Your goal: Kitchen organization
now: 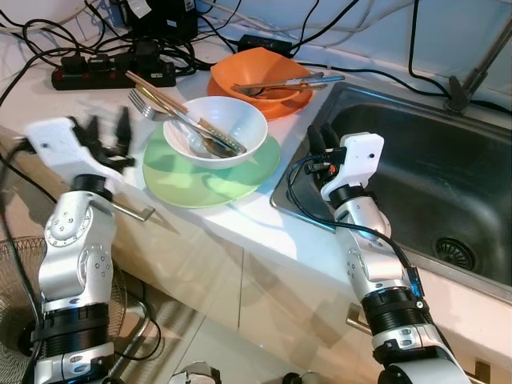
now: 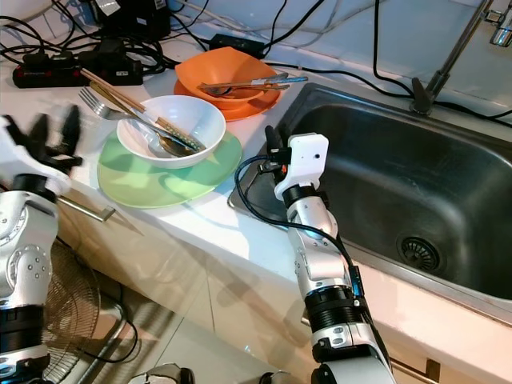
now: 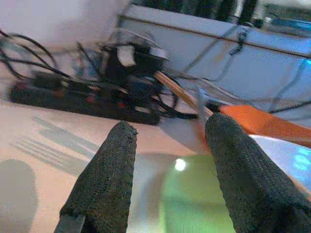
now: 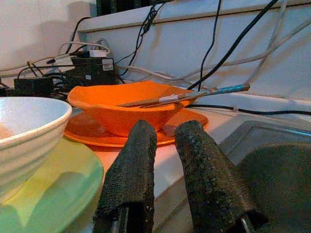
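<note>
— We're standing at a pale kitchen counter point(image 1: 240, 220) with a white wall behind it, black cables trailing along the back and a black power strip point(image 1: 112, 72) in the far corner. What do we count on it?

— Two plates and two bowls. A flat round light-green plate point(image 1: 204, 180) carries a smooth white ribbed bowl point(image 1: 216, 128); behind it a glossy orange plate point(image 2: 256, 102) carries an orange bowl point(image 1: 260, 72) with a wavy, squarish rim.

— And the cutlery?

— In the white bowl we make out a metal spoon point(image 1: 212, 146), a metal fork point(image 1: 144, 104) with its tines over the rim, and a pair of wooden chopsticks point(image 1: 156, 92) leaning out toward the power strip. Across the orange bowl lie long utensils point(image 1: 288, 82); we can't count them for certain.

— To our right?

— One brushed stainless-steel sink point(image 1: 432, 184), rectangular, with a round drain point(image 1: 456, 252), and the foot of a metal tap point(image 1: 464, 88) behind it.

— Our grippers?

— The left gripper point(image 3: 167, 174) hovers just beside the green plate's rim, its two black textured fingers spread well apart, holding nothing. The right gripper point(image 4: 163, 160) sits at the sink's near corner, pointing toward the orange dishes, fingers nearly together with a slim gap, also empty.
</note>
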Robot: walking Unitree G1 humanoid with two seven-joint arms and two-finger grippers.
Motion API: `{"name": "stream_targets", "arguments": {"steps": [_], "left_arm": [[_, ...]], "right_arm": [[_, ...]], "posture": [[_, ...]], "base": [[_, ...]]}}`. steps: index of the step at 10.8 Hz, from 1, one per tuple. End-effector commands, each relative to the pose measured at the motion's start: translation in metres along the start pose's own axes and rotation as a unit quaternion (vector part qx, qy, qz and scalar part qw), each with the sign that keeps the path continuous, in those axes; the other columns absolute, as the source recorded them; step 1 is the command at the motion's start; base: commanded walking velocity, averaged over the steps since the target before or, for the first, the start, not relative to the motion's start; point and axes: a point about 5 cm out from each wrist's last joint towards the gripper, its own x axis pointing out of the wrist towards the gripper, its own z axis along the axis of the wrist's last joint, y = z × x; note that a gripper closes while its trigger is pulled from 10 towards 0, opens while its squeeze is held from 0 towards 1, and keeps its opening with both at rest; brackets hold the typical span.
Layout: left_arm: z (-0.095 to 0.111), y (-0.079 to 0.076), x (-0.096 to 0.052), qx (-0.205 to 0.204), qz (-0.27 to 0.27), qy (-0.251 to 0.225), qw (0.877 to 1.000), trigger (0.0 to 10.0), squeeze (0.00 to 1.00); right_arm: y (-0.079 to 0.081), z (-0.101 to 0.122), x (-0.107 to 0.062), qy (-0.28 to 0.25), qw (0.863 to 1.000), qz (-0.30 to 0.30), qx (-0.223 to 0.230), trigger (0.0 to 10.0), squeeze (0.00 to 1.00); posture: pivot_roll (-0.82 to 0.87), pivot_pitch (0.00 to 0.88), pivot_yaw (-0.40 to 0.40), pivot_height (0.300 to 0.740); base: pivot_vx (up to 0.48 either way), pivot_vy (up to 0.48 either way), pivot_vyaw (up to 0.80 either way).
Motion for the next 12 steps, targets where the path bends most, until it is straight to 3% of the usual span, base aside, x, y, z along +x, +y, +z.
{"name": "stream_targets", "arguments": {"steps": [1, 4, 8, 12], "left_arm": [[0.0, 0.001, 0.001, 0.0, -0.009, 0.01, 1.0, 10.0, 0.0], [0.005, 0.007, 0.001, 0.0, -0.006, 0.007, 1.0, 10.0, 0.0], [-0.001, -0.007, 0.014, -0.025, -0.042, 0.011, 0.999, 10.0, 0.0], [0.0, -0.012, 0.026, -0.023, -0.032, 0.003, 0.999, 10.0, 0.0]], "right_arm": [[-0.001, 0.001, 0.001, -0.004, 1.0, -0.001, 0.003, 10.0, 0.0], [0.0, -0.002, -0.001, -0.002, 1.0, -0.001, 0.005, 10.0, 0.0], [-0.001, -0.001, -0.001, -0.005, 1.0, -0.002, 0.005, 10.0, 0.0], [-0.002, -0.003, -0.002, -0.001, 1.0, -0.006, 0.003, 10.0, 0.0]], "posture": [[0.12, 0.069, -0.028, 0.74], [0.12, 0.052, -0.026, 0.74], [0.11, 0.054, -0.025, 0.74], [0.1, 0.069, -0.028, 0.74]], "base": [[0.0, 0.0, 0.0], [0.0, 0.0, 0.0], [0.0, 0.0, 0.0], [0.0, 0.0, 0.0]]}}
